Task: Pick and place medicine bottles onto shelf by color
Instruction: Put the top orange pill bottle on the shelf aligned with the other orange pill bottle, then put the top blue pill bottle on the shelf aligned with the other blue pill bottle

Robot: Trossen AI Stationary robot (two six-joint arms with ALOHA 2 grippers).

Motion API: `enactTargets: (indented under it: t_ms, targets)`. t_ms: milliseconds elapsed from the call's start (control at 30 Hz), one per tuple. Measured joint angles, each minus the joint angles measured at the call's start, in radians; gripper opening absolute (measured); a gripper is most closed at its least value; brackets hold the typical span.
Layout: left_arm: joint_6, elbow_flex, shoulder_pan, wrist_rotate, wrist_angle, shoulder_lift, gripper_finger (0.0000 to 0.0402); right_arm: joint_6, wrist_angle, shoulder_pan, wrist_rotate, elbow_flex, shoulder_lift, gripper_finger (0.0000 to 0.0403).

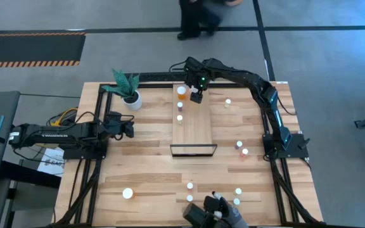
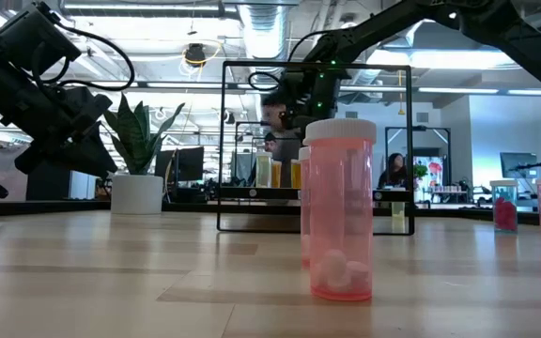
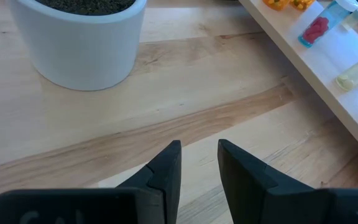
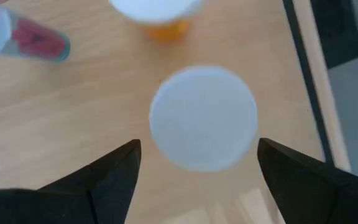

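One bottle between released right gripper fingers, far end of shelf. Probably light, rigid, slick plastic; grip body below cap. Left gripper parted, empty.

Even, bright indoor light fills every view, with soft, faint shadows on the table. In the low view, ceiling lights and bright windows wash out the background, and the nearest pink bottle casts a dim shadow on the wood. The right wrist view is badly out of focus: the white cap is a soft disc, probably too close to the lens. At the high view's top edge a person is smeared by motion.
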Motion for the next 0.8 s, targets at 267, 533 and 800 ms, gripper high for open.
enactTargets:
  t_ms: [267,533,800]
  targets:
    - [0.000,0.000,0.000,0.000,0.000,0.000,0.0091,0.021,-0.070,-0.018,-0.040,0.000,-0.017,0.0342]
    - [0.000,0.000,0.000,0.000,0.000,0.000,0.0091,0.149,-0.190,-0.042,-0.063,0.000,-0.017,0.0341]
    - [0.000,0.000,0.000,0.000,0.000,0.000,0.0091,0.294,-0.341,-0.090,-0.103,-0.012,-0.017,0.0341]
